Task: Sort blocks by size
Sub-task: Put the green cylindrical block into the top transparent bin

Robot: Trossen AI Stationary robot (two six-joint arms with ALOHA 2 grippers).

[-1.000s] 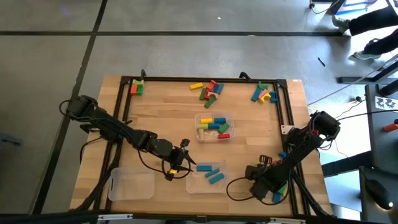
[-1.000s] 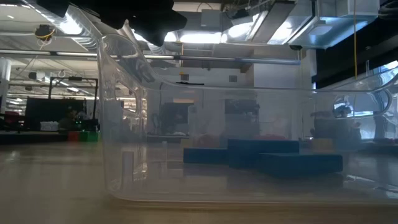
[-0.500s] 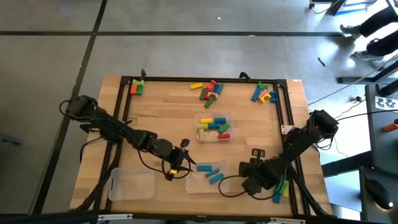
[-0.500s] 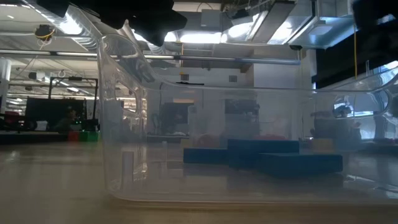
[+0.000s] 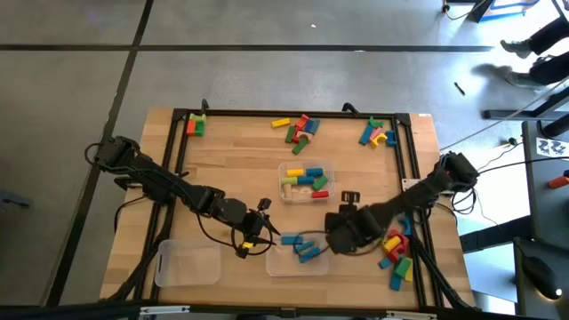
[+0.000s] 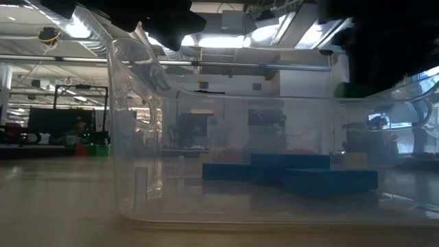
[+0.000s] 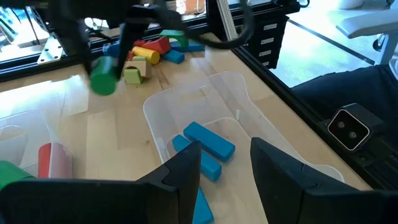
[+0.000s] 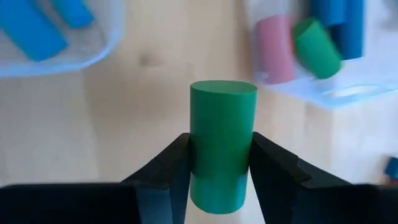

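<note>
My right gripper (image 8: 219, 180) is shut on a green cylinder block (image 8: 222, 124) and hangs over the bare wood just right of the near clear tray (image 5: 298, 251); from the left wrist view the cylinder (image 7: 102, 79) shows in the air. That tray holds three blue blocks (image 7: 208, 144) lying flat. My left gripper (image 7: 227, 168) stands open at the tray's left end (image 5: 255, 233), nothing between its fingers. Loose blocks (image 5: 396, 253) lie in a heap at the near right. My right gripper pinches the green cylinder's round side (image 8: 221, 168) between its two fingers (image 8: 177, 165), toward one end, so that the other flat end sticks out past the fingertips. The fingers come steeply from above. The cylinder is lifted clear of the table.
A clear tray (image 5: 307, 181) with mixed blocks stands mid-table; another clear tray (image 5: 188, 264) lies near left. Block heaps sit at the far edge (image 5: 298, 129), far right (image 5: 378, 135) and far left (image 5: 196, 124). A black frame (image 5: 413, 178) borders the table.
My right gripper has risen from the near-right heap and swung toward the table's left and middle, rolling its wrist, with the green cylinder between its fingers. The heap it stood over now shows. My left arm has kept still.
</note>
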